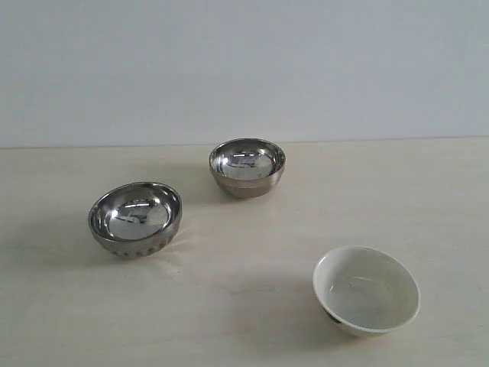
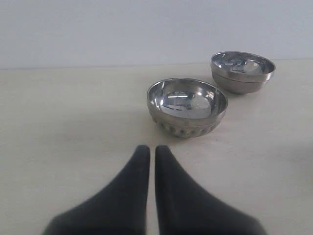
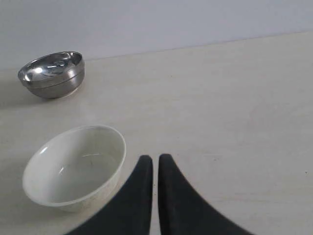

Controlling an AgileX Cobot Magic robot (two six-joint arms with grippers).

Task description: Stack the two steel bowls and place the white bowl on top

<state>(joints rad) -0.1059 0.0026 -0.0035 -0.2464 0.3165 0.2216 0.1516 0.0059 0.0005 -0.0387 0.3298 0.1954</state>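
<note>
White bowl: nearest, on the right of the pale matte tabletop; glossy ceramic, round, with what may be a dark mark low on its side. Right gripper just beside it, clenched, holding nothing. Ribbed bowl: further back, left; mirror steel, fluted lower wall. Left gripper near it, clenched, empty. Smooth bowl: farthest, centre, plain-sided steel. All three bowls stand apart, upright, unstacked.
</note>
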